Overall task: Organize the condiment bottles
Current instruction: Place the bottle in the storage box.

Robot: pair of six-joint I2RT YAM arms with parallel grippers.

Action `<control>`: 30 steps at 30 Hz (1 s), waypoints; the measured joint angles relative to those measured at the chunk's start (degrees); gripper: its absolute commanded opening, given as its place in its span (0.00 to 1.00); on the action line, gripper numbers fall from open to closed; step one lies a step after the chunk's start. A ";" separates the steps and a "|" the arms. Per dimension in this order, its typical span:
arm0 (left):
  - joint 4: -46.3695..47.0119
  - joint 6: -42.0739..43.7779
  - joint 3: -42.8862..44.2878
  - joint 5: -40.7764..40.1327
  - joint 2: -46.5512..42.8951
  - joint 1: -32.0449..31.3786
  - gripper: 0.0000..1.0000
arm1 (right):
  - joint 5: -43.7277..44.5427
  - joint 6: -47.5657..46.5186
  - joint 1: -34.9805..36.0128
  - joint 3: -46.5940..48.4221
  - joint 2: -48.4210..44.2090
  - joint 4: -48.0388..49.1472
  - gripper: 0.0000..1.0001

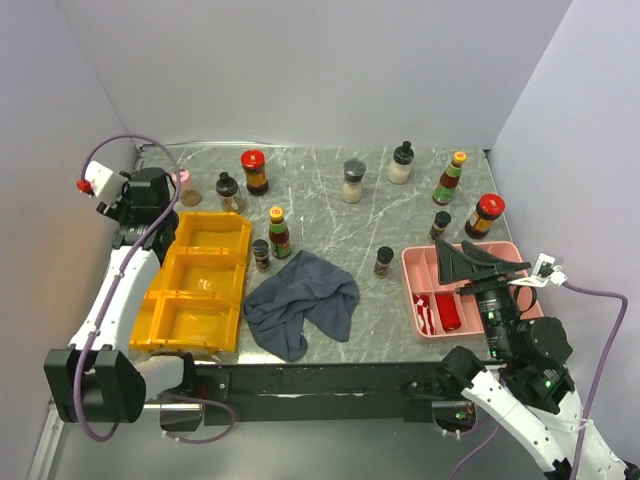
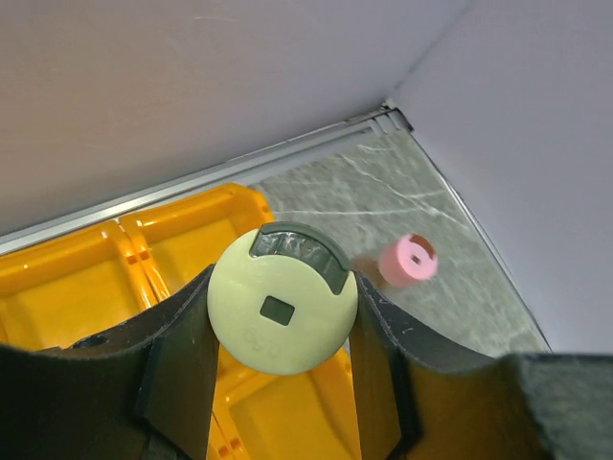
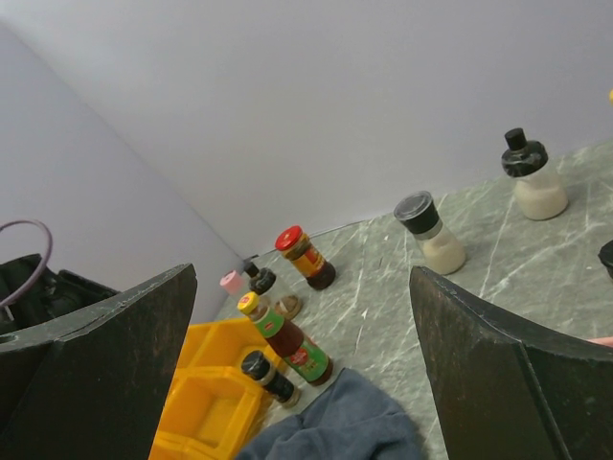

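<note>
A pale-green-capped jar (image 2: 283, 309) is pinched between the fingers of the left gripper (image 2: 283, 331), held above the yellow compartment tray (image 2: 57, 287) at the left edge of the marble tabletop (image 1: 320, 200). The other condiment bottles (image 1: 254, 170) stand scattered across its far half, a pink-capped jar (image 2: 407, 261) near the far left corner. The right gripper (image 1: 480, 262) hangs spread wide over the pink tray (image 1: 418, 262) by the near right corner.
</note>
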 measured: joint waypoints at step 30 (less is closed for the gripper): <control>4.98 -5.25 -2.05 15.13 25.16 10.95 0.16 | -2.45 0.68 0.00 0.00 -0.76 -0.09 1.00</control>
